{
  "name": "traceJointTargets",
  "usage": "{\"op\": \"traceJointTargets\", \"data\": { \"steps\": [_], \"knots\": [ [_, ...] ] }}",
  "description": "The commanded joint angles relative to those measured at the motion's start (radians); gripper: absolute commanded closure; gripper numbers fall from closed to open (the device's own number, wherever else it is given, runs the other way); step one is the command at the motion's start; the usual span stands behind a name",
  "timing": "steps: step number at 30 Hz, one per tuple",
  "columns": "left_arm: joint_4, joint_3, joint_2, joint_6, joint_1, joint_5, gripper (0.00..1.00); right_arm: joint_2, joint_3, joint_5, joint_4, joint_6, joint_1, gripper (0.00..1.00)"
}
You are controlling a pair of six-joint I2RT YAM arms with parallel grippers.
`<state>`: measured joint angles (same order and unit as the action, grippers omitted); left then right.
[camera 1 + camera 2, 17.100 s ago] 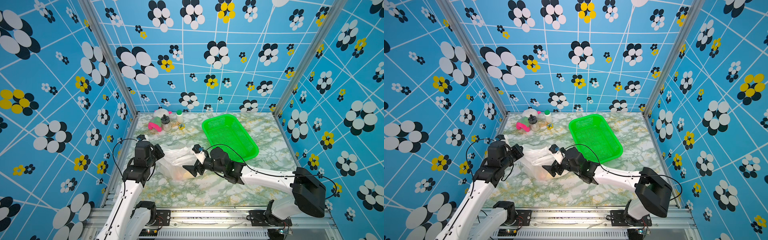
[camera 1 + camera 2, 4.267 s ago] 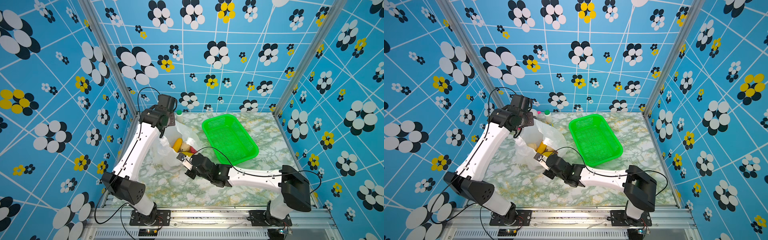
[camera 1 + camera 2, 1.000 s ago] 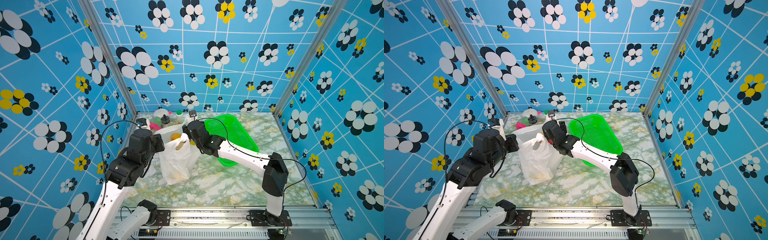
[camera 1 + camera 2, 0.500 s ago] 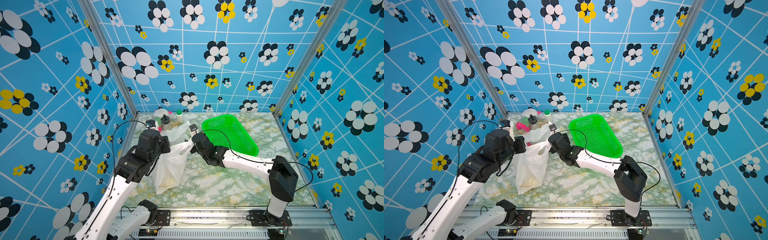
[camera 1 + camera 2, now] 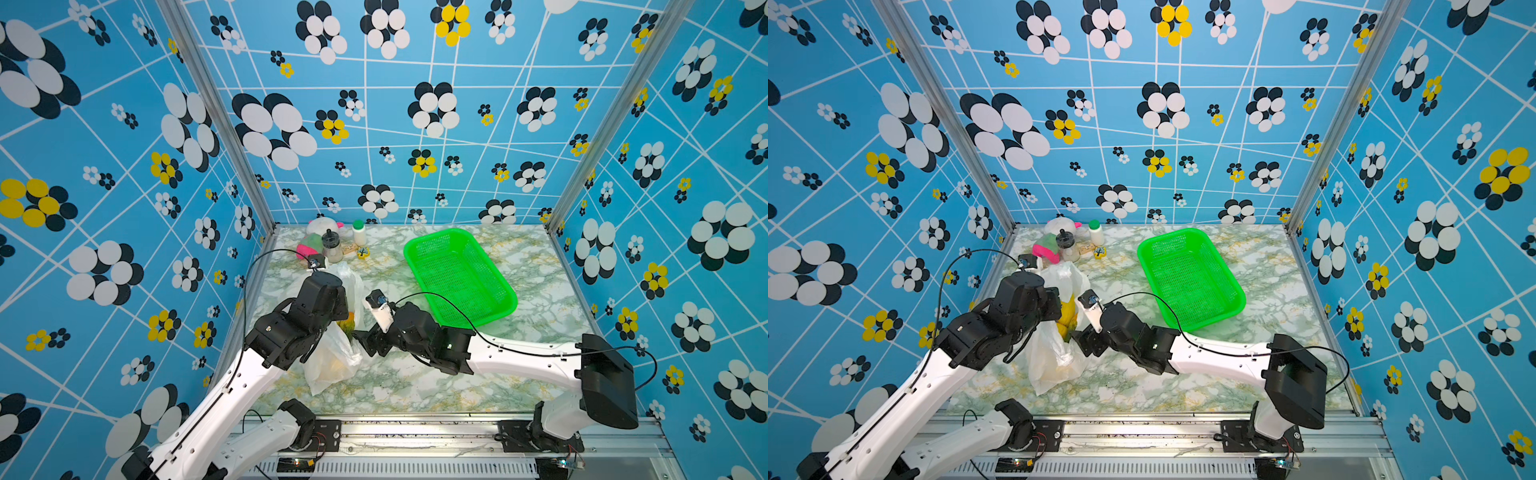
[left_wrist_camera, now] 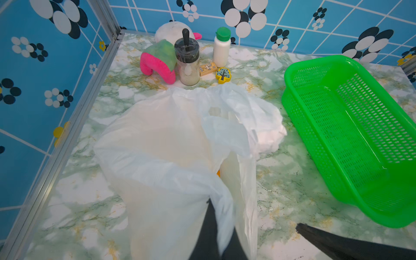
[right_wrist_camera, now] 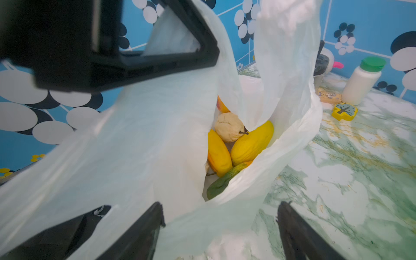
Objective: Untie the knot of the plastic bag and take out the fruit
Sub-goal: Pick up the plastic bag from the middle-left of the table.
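Pinching the translucent plastic bag (image 6: pixel 171 139) in my left gripper (image 6: pixel 211 227), I hold my right gripper (image 7: pixel 219 204) agape. Yellow fruit (image 7: pixel 249 141) shows inside.

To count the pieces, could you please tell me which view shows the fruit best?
The right wrist view: it looks into the open bag at the fruit, yellow, cream and green pieces. Both top views catch only a yellow patch in the bag's mouth; the left wrist view shows barely an orange speck.
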<state>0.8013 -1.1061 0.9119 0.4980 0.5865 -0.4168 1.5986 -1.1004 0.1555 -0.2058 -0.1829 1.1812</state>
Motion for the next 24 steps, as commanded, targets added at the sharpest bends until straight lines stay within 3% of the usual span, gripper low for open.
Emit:
{"op": "traceJointTargets", "data": {
  "steps": [1,6,11,16,24],
  "knots": [
    [0.052,-0.004,-0.042,0.022,0.019,-0.053,1.0,0.018,-0.038,0.031,0.049,-0.041,-0.031,0.16],
    [0.08,0.022,-0.08,0.038,0.041,-0.077,1.0,0.046,-0.115,0.036,0.097,-0.175,-0.15,0.04],
    [0.085,0.053,-0.092,0.043,0.041,-0.089,1.0,0.239,-0.327,-0.061,0.182,-0.237,-0.204,0.02],
    [0.089,0.046,-0.084,0.045,0.041,-0.094,1.0,0.406,-0.526,-0.033,0.289,-0.255,-0.231,0.01],
    [0.095,0.026,-0.074,0.041,0.041,-0.113,1.0,0.376,-0.408,-0.073,0.207,-0.258,-0.235,0.04]
  ]
}}
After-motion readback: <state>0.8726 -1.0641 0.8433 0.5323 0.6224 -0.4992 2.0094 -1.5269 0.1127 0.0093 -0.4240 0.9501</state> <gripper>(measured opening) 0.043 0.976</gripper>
